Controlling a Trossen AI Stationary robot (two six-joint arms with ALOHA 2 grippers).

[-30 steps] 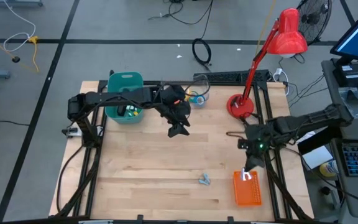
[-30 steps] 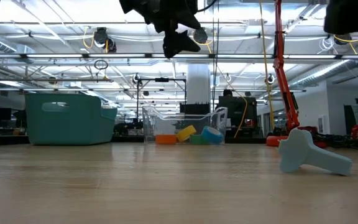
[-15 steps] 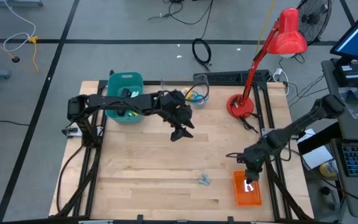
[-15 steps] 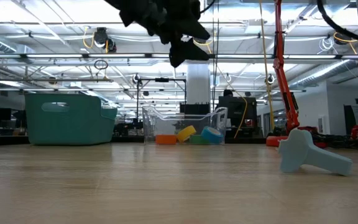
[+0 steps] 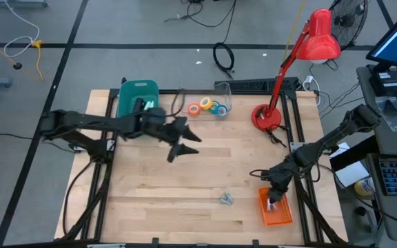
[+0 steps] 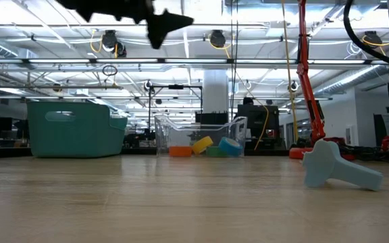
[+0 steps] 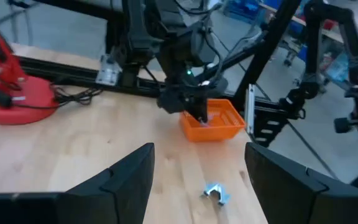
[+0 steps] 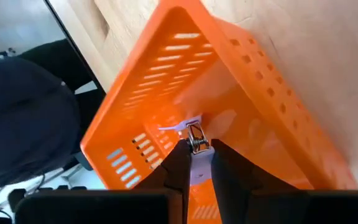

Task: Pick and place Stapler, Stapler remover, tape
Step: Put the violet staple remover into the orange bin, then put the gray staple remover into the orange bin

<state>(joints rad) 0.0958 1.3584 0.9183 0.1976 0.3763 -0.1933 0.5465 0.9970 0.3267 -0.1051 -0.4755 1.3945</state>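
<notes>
My right gripper [image 8: 197, 150] reaches into the orange basket [image 5: 276, 211] at the table's near right, shut on a small white stapler remover with a metal piece [image 8: 194, 135]. A pale blue stapler remover [image 5: 227, 200] lies on the wood left of the basket, also seen as the stapler remover [image 7: 215, 193] in the left wrist view. Tape rolls [image 5: 207, 107] lie in a clear bin [image 6: 198, 135] at the far edge. My left gripper [image 5: 182, 147] hangs open in the air over the table's middle, with nothing between its fingers. My right gripper pinches the stapler remover between its two fingers, the metal end [image 8: 196, 142] sticking out past the fingertips. The fingers slant down from above into the basket. Whether the stapler remover touches the basket's floor I cannot tell.
A teal bin [image 5: 138, 105] stands at the far left beside the clear bin. A red desk lamp [image 5: 267, 117] stands at the far right. Bare wood lies between the bins and the stapler remover.
My left gripper has drawn back from beside the clear bin toward the table's left edge and tipped up nearer to level, staying open. My right gripper has sunk with the stapler remover into the orange basket and rolled about its own line.
</notes>
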